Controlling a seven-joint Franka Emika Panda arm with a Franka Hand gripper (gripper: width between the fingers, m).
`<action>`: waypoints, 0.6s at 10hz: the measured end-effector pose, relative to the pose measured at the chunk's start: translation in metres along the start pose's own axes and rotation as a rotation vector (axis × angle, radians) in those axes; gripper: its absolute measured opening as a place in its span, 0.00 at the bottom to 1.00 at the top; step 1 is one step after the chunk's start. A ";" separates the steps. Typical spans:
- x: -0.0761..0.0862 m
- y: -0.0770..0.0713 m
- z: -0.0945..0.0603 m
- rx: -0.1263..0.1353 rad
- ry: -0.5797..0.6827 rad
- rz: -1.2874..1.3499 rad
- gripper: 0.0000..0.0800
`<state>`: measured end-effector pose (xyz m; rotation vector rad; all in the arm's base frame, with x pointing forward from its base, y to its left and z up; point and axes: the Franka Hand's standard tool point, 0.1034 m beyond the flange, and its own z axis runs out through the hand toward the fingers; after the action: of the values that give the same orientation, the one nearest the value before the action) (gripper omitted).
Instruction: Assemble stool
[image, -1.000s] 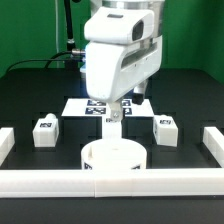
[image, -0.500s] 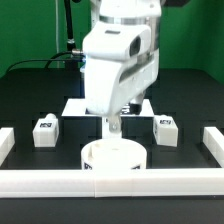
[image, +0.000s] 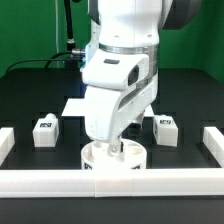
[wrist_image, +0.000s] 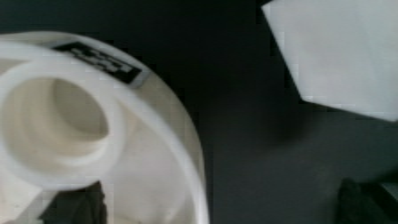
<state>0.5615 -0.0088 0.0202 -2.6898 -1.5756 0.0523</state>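
Arm: the big white arm (image: 118, 70) is bent low over the middle of the black table (image: 30, 92), and it fills the upper middle of the exterior view.
Gripper: the gripper (image: 116, 148) is right down at the top of the seat (image: 108, 166). The fingers stand wide open, but I cannot tell whether they hold anything.
Seat: the thick round white disc lies flat at the front centre, just behind the front bar (image: 60, 181).
Seat up close: in the wrist view the seat (wrist_image: 157, 130) shows a round hollow (wrist_image: 63, 110) and a black-and-white tag (wrist_image: 102, 60) on its rim.
First leg: a small white block (image: 44, 131) with a tag on its front, to the exterior view's left of the seat and apart from it.
Second leg: a matching block (image: 166, 129) to the exterior view's right, also apart from the seat.
Marker board: flat on the table behind the seat, with a corner (image: 72, 106) peeking past the arm. The white shape near the seat in the wrist view (wrist_image: 338, 50) is a block.
Side bars: one (image: 6, 143) at each edge (image: 214, 142).
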 end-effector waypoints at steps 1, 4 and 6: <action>0.000 -0.001 0.004 0.001 0.001 0.000 0.81; -0.002 0.005 0.009 -0.009 0.008 0.005 0.81; -0.003 0.005 0.009 -0.009 0.008 0.000 0.80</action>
<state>0.5644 -0.0139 0.0111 -2.6938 -1.5770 0.0337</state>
